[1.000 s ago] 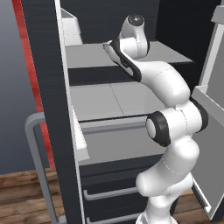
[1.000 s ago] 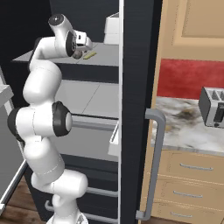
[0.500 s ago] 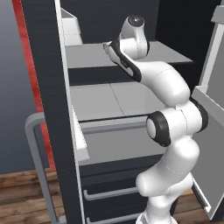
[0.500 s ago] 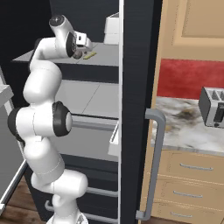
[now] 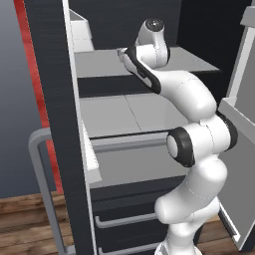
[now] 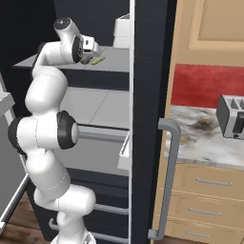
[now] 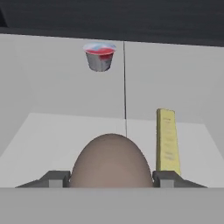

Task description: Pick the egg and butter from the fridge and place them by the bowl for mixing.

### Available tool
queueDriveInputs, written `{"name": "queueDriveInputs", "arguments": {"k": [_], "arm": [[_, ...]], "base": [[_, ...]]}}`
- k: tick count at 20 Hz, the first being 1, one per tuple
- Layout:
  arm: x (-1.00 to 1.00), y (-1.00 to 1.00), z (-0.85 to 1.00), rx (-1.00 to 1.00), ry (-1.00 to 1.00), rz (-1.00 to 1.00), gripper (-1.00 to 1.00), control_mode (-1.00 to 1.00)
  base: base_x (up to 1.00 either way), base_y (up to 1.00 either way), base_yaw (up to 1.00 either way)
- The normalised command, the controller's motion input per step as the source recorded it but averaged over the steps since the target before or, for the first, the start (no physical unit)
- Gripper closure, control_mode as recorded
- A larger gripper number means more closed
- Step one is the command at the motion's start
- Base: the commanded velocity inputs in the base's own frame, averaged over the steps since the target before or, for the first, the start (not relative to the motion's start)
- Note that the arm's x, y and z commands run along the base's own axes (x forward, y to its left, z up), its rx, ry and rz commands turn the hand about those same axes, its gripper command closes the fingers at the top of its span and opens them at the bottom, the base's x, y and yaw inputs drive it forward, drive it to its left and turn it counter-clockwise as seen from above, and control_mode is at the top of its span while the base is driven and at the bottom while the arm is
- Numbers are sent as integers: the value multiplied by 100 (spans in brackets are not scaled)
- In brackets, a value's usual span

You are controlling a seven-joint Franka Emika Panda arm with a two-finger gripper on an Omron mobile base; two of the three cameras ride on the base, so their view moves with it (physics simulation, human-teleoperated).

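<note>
In the hand view, the brownish egg (image 7: 111,162) sits on the light grey fridge shelf (image 7: 52,140), right between my fingertips (image 7: 54,179). My gripper (image 7: 111,179) has closed in on it, and both tips meet the egg's sides with no gap showing. The pale-yellow butter (image 7: 167,140) lies on the shelf just right of the egg, pointing away from the hand. In the right base view my gripper (image 6: 88,56) reaches onto the upper shelf of the open black fridge (image 6: 147,119), with the butter (image 6: 97,60) beside it. The bowl is out of view.
A small grey cup with a red, white and blue lid stands farther back on the shelf. A white bin (image 6: 121,31) sits on the inside of the fridge door. The fridge door's grey handle (image 6: 169,181) hangs close on the right, beside a marbled counter (image 6: 200,138) with a toaster (image 6: 231,116).
The hand has stayed at the upper shelf with hardly any arm movement. The fingers have drawn in around the egg.
</note>
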Motion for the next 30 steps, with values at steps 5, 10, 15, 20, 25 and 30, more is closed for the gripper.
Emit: {"name": "queueDriveInputs", "arguments": {"k": [5, 10, 15, 20, 25, 30], "arm": [[-23, 0, 3, 0, -6, 0, 100, -100], [-70, 0, 17, 0, -13, -3, 100, -100], [-100, -6, 22, 0, -11, -8, 100, -100], [-100, -5, 22, 0, -7, -10, 100, -100], [-100, -26, 6, 2, 0, -7, 100, -100], [-64, -18, 0, 4, 10, -4, 100, -100]], "base": [[0, 0, 0], [0, 0, 0], [0, 0, 0], [0, 0, 0], [0, 0, 0], [0, 0, 0]]}}
